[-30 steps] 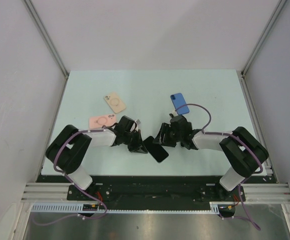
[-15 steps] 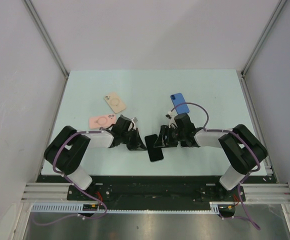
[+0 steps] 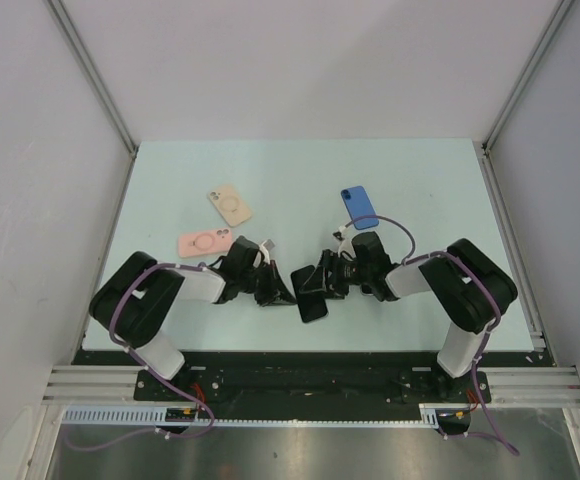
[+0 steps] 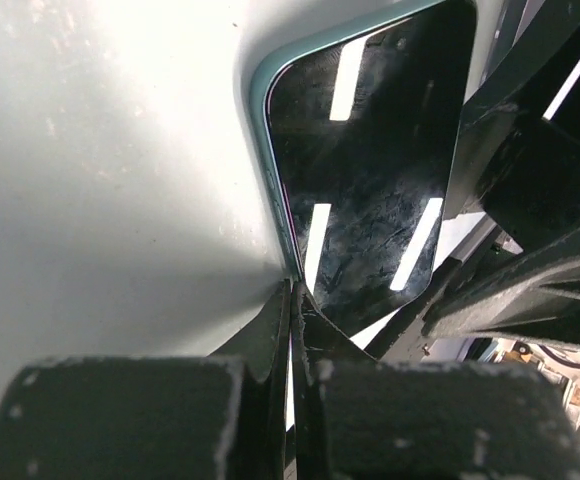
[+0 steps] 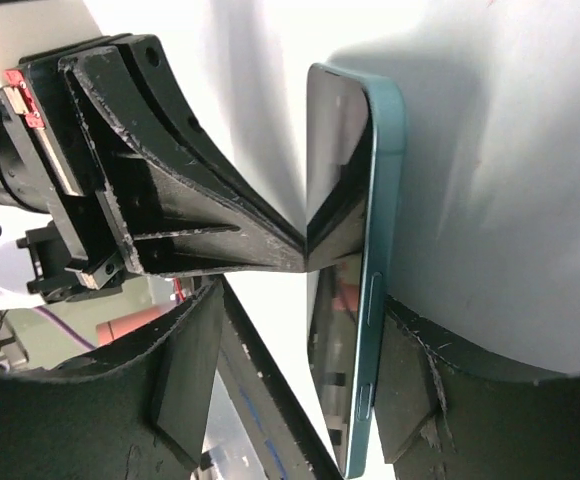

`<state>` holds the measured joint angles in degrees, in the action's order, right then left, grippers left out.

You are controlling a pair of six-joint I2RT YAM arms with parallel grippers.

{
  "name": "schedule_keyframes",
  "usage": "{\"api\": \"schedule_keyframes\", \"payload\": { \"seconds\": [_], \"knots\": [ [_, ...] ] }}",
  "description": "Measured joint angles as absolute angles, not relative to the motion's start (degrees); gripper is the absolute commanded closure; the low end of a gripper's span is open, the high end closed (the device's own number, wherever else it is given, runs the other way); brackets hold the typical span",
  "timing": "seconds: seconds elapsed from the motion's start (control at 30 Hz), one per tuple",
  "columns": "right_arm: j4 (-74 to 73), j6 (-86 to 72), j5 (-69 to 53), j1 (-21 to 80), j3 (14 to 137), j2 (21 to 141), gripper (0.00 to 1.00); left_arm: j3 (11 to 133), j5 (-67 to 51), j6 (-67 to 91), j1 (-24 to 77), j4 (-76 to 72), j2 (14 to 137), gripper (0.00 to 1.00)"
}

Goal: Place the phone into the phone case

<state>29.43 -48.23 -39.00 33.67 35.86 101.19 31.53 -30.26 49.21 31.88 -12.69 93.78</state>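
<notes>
The phone [image 3: 310, 294], black screen up with a teal frame, lies on the table between my two grippers. My left gripper [image 3: 276, 291] is shut, and its tips [image 4: 294, 298] press against the phone's [image 4: 370, 170] left edge. My right gripper [image 3: 326, 281] is open and straddles the phone's other side. In the right wrist view the phone [image 5: 367, 290] stands edge on between the fingers of my right gripper [image 5: 305, 340]. One finger [image 5: 410, 395] touches its back, the other [image 5: 185, 385] stays apart. The blue case [image 3: 360, 207], pink case [image 3: 203, 241] and beige case [image 3: 230, 205] lie further back.
The left gripper's shut fingers [image 5: 170, 210] show in the right wrist view, their tip on the phone's screen. The table's front edge [image 3: 310, 345] runs close to the grippers. White walls enclose the table on three sides.
The phone has turned from a diagonal lie to nearly upright in the top view. My right gripper has moved in around its right side. My left gripper has kept to its left edge.
</notes>
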Motion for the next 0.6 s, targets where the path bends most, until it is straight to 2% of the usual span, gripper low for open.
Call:
{"api": "schedule_keyframes", "payload": {
  "seconds": [0.13, 0.23, 0.33, 0.37, 0.43, 0.47, 0.53, 0.57, 0.6],
  "knots": [
    [31.51, -50.48, -40.64, 34.00, 35.24, 101.67, 0.45, 31.51, -30.52, 49.54, 32.23, -13.52, 94.19, 1.00],
    [31.51, -50.63, -40.69, 33.95, 35.03, 101.65, 0.53, 31.48, -30.50, 49.54, 32.29, -13.65, 94.19, 1.00],
    [30.17, -50.06, -40.10, 33.74, 34.61, 101.45, 0.74, 31.46, -30.26, 49.54, 32.42, -13.63, 94.06, 1.00],
    [29.06, -49.63, -39.53, 33.67, 34.50, 101.16, 0.88, 31.40, -29.98, 49.54, 32.51, -13.56, 93.80, 1.00],
    [26.46, -48.42, -37.95, 33.50, 34.48, 100.16, 0.97, 31.16, -28.64, 49.52, 32.77, -12.60, 92.71, 0.98],
    [25.58, -48.03, -37.63, 33.50, 34.44, 99.63, 1.00, 31.11, -27.59, 49.30, 32.77, -11.31, 91.81, 0.92],
    [23.62, -47.29, -35.88, 33.47, 34.06, 97.65, 1.00, 31.14, -24.97, 48.45, 32.88, -7.97, 89.65, 0.82],
    [22.85, -46.74, -35.22, 33.41, 33.71, 96.77, 1.00, 31.24, -23.68, 47.88, 32.86, -6.22, 88.71, 0.61],
    [22.24, -46.50, -34.85, 33.36, 33.43, 96.14, 1.00, 31.66, -22.17, 47.51, 32.82, -3.53, 87.31, 0.51]
  ]
}}
